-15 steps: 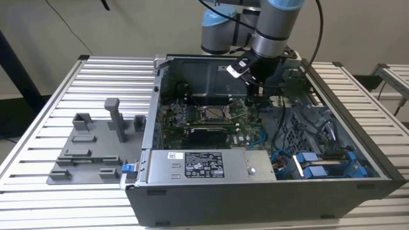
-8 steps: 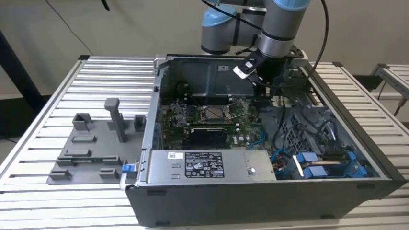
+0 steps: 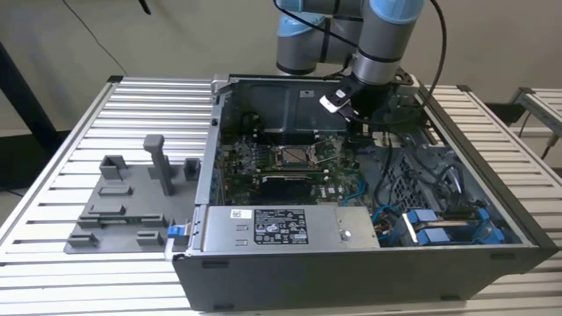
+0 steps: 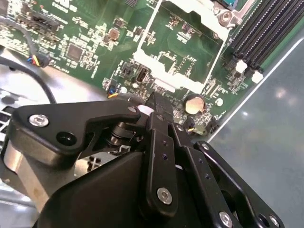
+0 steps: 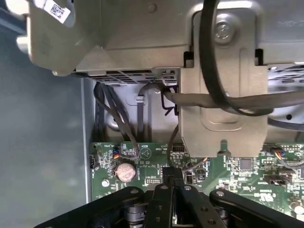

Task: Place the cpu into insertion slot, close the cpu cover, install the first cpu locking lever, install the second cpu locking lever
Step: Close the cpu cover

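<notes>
Hovering over the circuit board [image 5: 147, 166], our gripper [image 5: 171, 179] seems pinched together; we place it at two o'clock from the insertion slot [image 3: 294, 156].

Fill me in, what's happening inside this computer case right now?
The robot arm reaches into the open computer case. Its gripper looks shut and sits low over the green circuit board, off to one side of the chip socket, near a round battery. I can't tell whether the chip is seated or the socket's cover is closed.
</notes>
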You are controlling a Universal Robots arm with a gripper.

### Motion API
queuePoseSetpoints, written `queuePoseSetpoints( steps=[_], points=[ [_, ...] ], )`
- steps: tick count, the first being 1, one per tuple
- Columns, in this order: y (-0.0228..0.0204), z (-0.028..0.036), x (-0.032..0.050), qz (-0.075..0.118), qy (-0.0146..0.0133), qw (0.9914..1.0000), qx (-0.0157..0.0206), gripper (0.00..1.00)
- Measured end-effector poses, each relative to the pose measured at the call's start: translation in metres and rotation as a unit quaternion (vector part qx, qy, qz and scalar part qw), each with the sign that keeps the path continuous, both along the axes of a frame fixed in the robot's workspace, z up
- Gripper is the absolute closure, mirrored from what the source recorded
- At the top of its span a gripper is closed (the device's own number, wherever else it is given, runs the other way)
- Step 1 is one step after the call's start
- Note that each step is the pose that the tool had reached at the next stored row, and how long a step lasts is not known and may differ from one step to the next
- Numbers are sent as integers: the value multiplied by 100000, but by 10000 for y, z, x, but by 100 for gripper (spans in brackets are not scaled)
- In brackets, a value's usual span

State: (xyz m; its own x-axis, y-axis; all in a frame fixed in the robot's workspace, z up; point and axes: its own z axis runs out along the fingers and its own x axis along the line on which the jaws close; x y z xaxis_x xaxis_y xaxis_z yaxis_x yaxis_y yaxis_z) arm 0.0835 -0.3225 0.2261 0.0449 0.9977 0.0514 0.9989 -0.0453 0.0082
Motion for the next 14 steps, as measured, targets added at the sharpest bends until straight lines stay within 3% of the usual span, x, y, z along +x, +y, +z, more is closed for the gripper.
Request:
queuePoseSetpoints(
  steps=[3,6,7,8,9,11,13,14],
  points=[
    [8,-45,1,8,262,100000,3,89],
    [8,-69,2,1,1031,99995,3,89],
    [7,-71,7,1,1628,99987,-9,89],
    [7,-71,20,0,2515,99968,-8,89],
    [8,-71,34,-6,3145,99951,2,89],
    [7,-69,68,3,3808,99927,7,89],
    [6,-67,87,0,4272,99909,-5,89],
    [6,-67,91,0,4698,99890,0,89]
  ],
)
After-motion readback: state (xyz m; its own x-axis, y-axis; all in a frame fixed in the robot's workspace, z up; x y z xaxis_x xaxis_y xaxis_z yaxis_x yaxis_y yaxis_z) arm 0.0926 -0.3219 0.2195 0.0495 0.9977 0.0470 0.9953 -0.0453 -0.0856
